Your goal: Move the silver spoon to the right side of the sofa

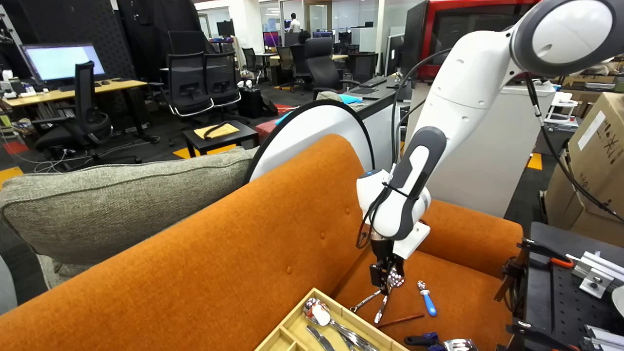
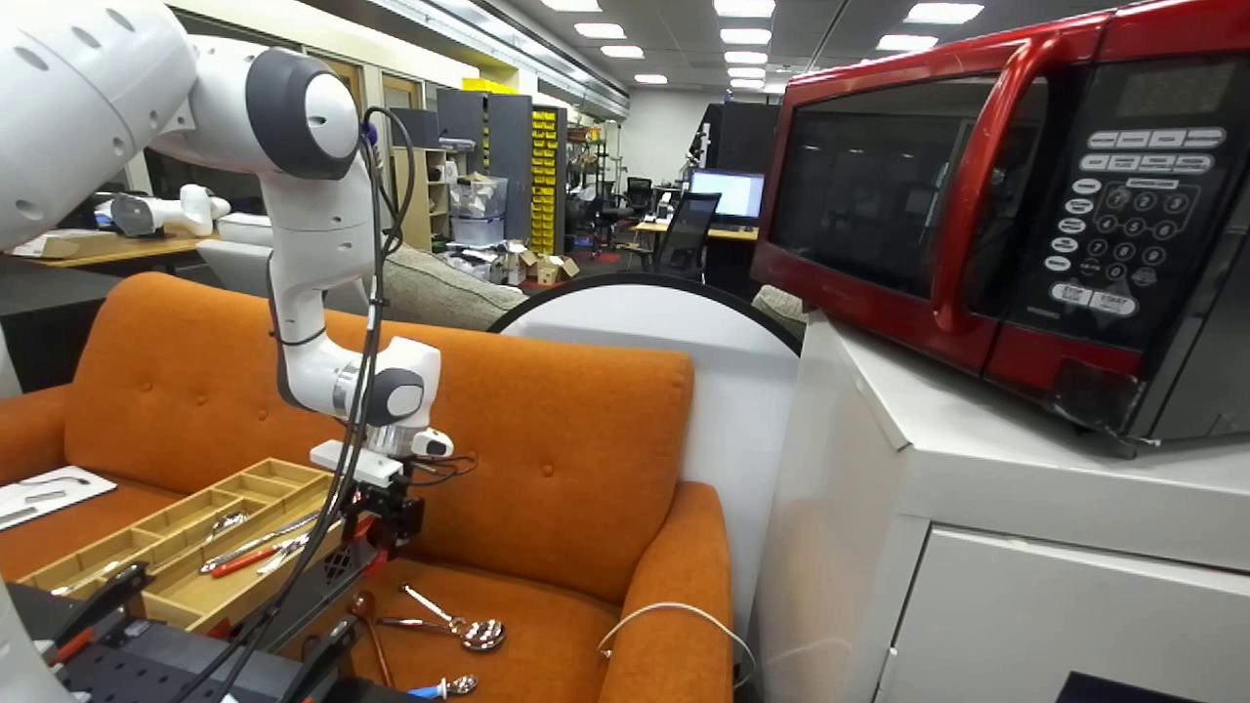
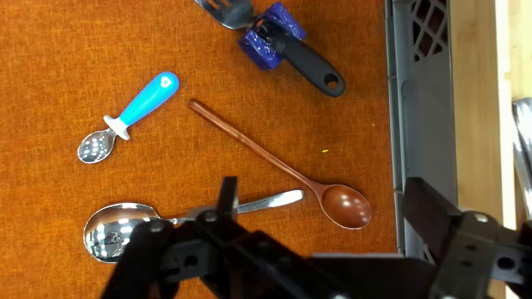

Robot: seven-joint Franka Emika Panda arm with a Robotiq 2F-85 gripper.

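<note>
While its fingers (image 3: 227, 195) stand wide apart, the gripper (image 3: 322, 193) hangs over the orange sofa (image 2: 562, 434).
Below it lies the silver spoon (image 3: 122, 220), its handle partly hidden by one finger in the wrist view; a wooden spoon (image 3: 343, 203) shows between the fingertips.

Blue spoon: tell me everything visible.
The blue spoon has a glossy blue handle with a whitish mark near its rounded end, a flared white collar and a small, shiny, metal-looking bowl. It lies on the sofa, bowl toward the lower left in the wrist view; nothing else touches it. Whether the bowl faces up is unclear.
</note>
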